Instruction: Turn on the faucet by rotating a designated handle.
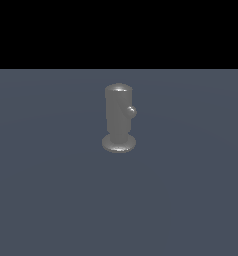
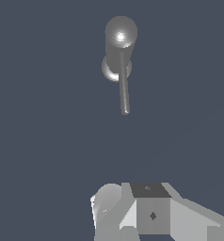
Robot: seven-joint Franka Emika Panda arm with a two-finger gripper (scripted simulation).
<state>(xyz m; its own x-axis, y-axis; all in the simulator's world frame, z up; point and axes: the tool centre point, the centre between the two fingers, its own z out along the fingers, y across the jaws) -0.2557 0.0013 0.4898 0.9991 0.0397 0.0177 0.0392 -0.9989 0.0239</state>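
While the exterior view takes in the whole floor, only the faucet [image 1: 119, 117] shows there: a dull grey upright cylinder with a rounded top, standing on a wider flared base on the flat blue-grey surface [image 1: 46, 200]. Its handle [image 1: 132, 111] points nearly straight at that camera, so it reads as a small round knob on the cylinder's upper part, toward the exterior view's right. No arm or gripper appears in this view.

From the wrist view, the faucet [image 2: 120, 40] is seen from above, rounded top catching the light and the base peeking out behind it. The handle [image 2: 124, 92] is a thin straight rod running out from the cylinder toward the gripper, its rounded tip the nearest part. Grey and white blocky pieces of the gripper [image 2: 147, 214] sit at the frame's edge, well apart from the handle tip, touching nothing. Its fingertips are out of sight, so whether it is spread or clenched I cannot tell.
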